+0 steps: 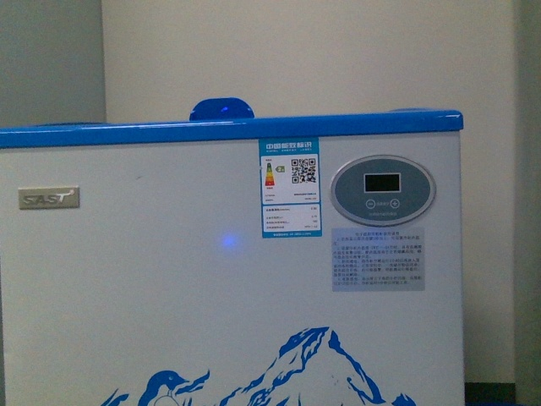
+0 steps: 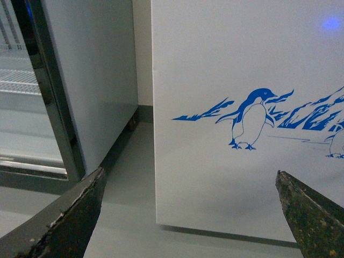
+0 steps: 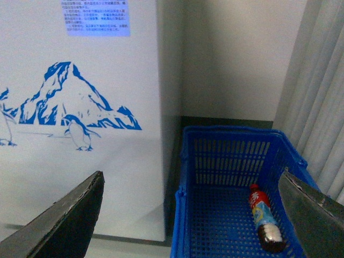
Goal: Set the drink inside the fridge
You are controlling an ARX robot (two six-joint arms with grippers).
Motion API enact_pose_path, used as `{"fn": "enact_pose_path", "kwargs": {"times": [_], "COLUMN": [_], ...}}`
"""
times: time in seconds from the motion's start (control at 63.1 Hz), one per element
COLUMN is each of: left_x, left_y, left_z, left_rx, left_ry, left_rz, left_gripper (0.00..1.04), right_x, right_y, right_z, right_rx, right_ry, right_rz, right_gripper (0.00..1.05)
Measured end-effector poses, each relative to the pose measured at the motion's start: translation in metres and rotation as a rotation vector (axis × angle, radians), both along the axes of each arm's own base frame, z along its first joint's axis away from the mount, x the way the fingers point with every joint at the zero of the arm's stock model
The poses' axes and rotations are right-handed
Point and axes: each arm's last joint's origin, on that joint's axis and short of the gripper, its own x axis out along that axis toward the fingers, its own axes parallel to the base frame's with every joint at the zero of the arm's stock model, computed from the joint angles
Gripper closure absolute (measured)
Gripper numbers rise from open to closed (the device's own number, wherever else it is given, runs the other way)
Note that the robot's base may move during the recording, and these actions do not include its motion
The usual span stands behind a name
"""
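Note:
The fridge (image 1: 152, 279) fills the front view: a white chest cooler with a blue top rim and a penguin-and-mountain picture; neither arm shows there. In the right wrist view the drink (image 3: 264, 217), a red-capped bottle of brown liquid, lies on its side in a blue crate (image 3: 185, 215) beside the fridge (image 3: 80, 80). My right gripper (image 3: 192, 185) hangs open above and short of the crate, nothing between its fingers. In the left wrist view my left gripper (image 2: 189, 180) is open, facing the fridge's penguin picture (image 2: 250, 118) near its lower corner.
A tall dark-framed glass-door cabinet (image 2: 59, 118) stands next to the fridge, with a narrow floor gap (image 2: 126, 161) between them. A control panel (image 1: 382, 189) and labels sit on the fridge front. Pale curtains (image 3: 322, 113) hang beside the crate, a wall behind it.

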Motion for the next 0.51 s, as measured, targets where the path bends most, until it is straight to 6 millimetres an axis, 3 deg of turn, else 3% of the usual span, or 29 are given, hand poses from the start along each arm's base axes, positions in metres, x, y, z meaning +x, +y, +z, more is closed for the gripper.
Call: {"fn": "enact_pose_path", "kwargs": {"times": [0.507], "left_x": [0.0], "left_y": [0.0], "left_z": [0.0001], "left_rx": [0.0], "left_ry": [-0.001], "left_rz": [0.0], "left_gripper": [0.08], "right_x": [0.0], "right_y": [0.0], "right_z": [0.0], "right_rx": [0.0], "right_ry": [0.0], "right_rz": [0.0], "right_gripper": [0.07]}}
